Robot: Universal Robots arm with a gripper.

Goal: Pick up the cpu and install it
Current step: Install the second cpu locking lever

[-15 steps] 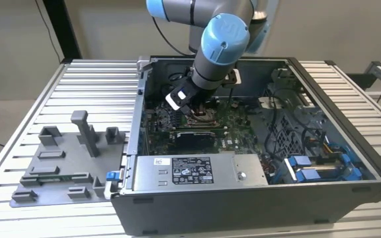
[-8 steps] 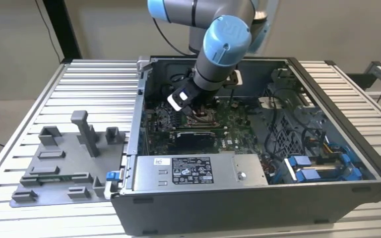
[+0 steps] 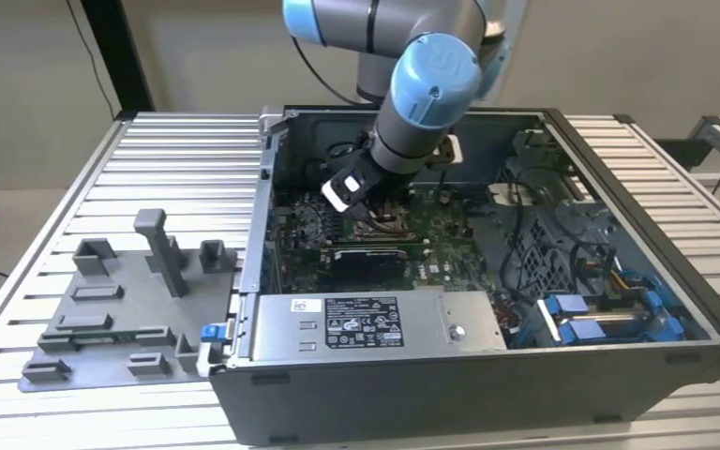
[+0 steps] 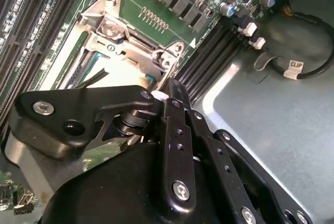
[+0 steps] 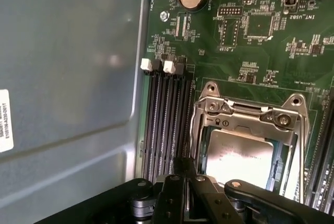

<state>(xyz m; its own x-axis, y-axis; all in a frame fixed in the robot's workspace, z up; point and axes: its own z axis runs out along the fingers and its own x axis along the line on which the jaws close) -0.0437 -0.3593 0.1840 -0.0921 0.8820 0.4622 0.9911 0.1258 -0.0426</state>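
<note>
The cpu [image 5: 239, 155], a pale silvery square chip, lies flat in the motherboard socket, ringed by the socket's metal frame [image 5: 250, 118]. My gripper [image 5: 185, 167] hangs low over the socket, its black fingers together beside the frame's edge next to the memory slots, with nothing between them. In the second wrist view the gripper [image 4: 172, 87] points at the corner of the metal frame [image 4: 112, 41]. In the exterior view the arm reaches down into the open computer case [image 3: 660, 356], and the gripper [image 3: 367, 223] sits just above the socket [image 3: 367, 255].
Black memory slots [image 5: 163, 125] run beside the socket. A power supply box [image 3: 373, 323] fills the case's front, with blue drive clips [image 3: 592, 314] and cables at the exterior view's right. Grey plastic fixture blocks [image 3: 123, 309] stand on the slatted table [image 3: 172, 150].
</note>
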